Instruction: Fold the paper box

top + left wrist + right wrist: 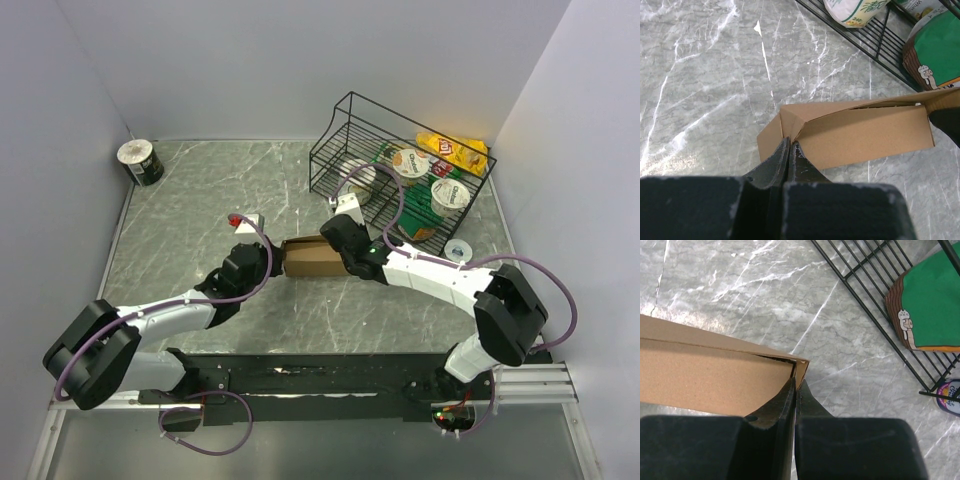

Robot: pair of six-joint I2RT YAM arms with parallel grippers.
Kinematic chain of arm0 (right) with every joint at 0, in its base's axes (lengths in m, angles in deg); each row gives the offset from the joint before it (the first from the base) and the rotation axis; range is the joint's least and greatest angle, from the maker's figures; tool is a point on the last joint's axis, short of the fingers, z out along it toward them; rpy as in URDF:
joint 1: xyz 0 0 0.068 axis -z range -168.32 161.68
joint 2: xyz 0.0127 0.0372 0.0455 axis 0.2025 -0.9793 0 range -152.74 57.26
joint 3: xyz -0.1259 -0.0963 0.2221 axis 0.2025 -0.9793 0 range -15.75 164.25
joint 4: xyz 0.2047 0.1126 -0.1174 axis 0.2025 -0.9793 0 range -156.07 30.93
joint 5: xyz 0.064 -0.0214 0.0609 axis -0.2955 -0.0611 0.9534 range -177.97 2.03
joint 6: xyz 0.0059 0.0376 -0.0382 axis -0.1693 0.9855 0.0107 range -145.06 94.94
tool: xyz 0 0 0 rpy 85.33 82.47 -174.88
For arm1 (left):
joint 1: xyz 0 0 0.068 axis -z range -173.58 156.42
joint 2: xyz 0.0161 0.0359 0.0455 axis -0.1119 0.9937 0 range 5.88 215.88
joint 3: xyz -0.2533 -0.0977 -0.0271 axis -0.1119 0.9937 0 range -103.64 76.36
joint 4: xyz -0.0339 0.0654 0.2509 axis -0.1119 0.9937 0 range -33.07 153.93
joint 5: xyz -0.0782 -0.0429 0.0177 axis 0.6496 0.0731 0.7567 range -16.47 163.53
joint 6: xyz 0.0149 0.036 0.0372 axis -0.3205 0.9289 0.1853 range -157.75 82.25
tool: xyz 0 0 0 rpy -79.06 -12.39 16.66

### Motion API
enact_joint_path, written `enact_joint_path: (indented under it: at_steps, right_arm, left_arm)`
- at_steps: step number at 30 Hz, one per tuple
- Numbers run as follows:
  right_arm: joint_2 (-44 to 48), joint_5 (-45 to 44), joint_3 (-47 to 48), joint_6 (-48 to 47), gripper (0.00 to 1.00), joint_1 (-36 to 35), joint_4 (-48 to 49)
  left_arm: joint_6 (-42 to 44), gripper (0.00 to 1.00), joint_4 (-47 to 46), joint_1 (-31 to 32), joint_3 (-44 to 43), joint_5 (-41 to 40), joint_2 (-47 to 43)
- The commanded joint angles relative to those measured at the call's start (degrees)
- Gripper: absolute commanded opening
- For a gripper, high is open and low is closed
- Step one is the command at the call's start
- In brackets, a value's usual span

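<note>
Paper box [310, 258] lies on the gray table [200, 200], right between my two arms and just beside the black wire basket [340, 130]. It is a low brown box, and its long side wall stands up.

My left gripper [790, 144] is squeezed tight at the left end, with its tips on the corner fold where the little flap bends. I cannot tell if card is really nipped between them. My right gripper [797, 384] is squeezed tight too, and the thin end wall at the right corner goes down into its tips, so I think it is pinching that wall.

I think the step now is to shape the two ends so the walls stay up. To do it well, I should move both ends together and slowly. If one arm pulls more than the other, the box may slide or twist. I should push along the fold lines, not across them, so the card bends where it is meant to and does not crumple. I should also keep my right arm away from the basket, because it is close.
</note>
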Motion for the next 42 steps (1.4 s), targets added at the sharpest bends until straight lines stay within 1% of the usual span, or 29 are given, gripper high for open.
enact_joint_path:
  at_steps: [1, 3, 6, 13, 17, 22, 23, 26, 30, 36, 38, 39, 40, 42]
  right_arm:
    - [3.1, 2.2, 2.6, 0.7, 0.11, -0.6, -1.5]
    - [3.6, 2.4, 2.7, 0.8, 0.18, -0.6, -2.1]
    - [5.4, 2.7, 2.8, 0.6, 0.25, -0.1, -2.9]
    - [10.1, 3.6, 3.1, -1.2, 0.36, 0.9, -4.1]
    - [11.9, 5.1, 2.3, -2.1, 0.45, 1.3, -4.1]
    - [11.6, 7.3, 0.4, -3.6, 0.51, 2.2, -3.6]
    - [11.8, 8.1, -0.2, -3.8, 0.53, 2.3, -3.4]
    - [12.1, 11.0, -1.6, -4.4, 0.56, 3.7, -2.7]
    - [12.5, 14.5, -3.3, -6.0, 0.56, 5.4, -0.6]
    - [11.1, 16.4, -5.1, -7.9, 0.54, 7.8, 2.0]
    - [10.6, 16.9, -5.6, -9.0, 0.50, 8.1, 3.3]
    - [10.6, 17.2, -6.0, -10.1, 0.47, 8.5, 4.5]
    - [10.4, 17.2, -6.0, -10.6, 0.37, 8.6, 5.0]
    - [9.8, 17.0, -6.0, -11.6, 0.29, 8.8, 6.4]
  left_arm:
    - [-0.3, 0.01, 11.9, 1.0, 2.4, 3.0, 2.4]
    - [0.0, 0.01, 12.1, 1.0, 2.2, 3.1, 2.1]
    - [0.5, 0.01, 12.8, 0.9, 1.8, 3.2, 1.6]
    - [1.3, 0.01, 14.8, 0.9, 0.2, 2.9, 0.7]
    - [1.5, 0.01, 15.7, 1.0, -0.6, 2.7, 0.7]
    - [1.5, 0.01, 16.3, 1.0, -1.5, 3.0, 1.1]
    - [1.6, 0.01, 16.4, 1.0, -1.7, 3.0, 1.0]
    - [1.6, 0.01, 16.7, 1.0, -1.9, 2.9, 1.2]
    - [1.8, 0.01, 16.9, 1.0, -2.3, 3.1, 1.4]
    - [2.1, 0.01, 17.1, 0.9, -2.4, 3.3, 1.3]
    - [2.2, 0.01, 17.1, 0.9, -2.5, 3.3, 1.4]
    - [2.2, 0.01, 17.1, 1.0, -2.5, 3.4, 1.4]
    - [2.3, 0.01, 17.1, 0.9, -2.5, 3.5, 1.4]
    - [2.4, 0.01, 17.1, 0.9, -2.5, 3.5, 1.5]
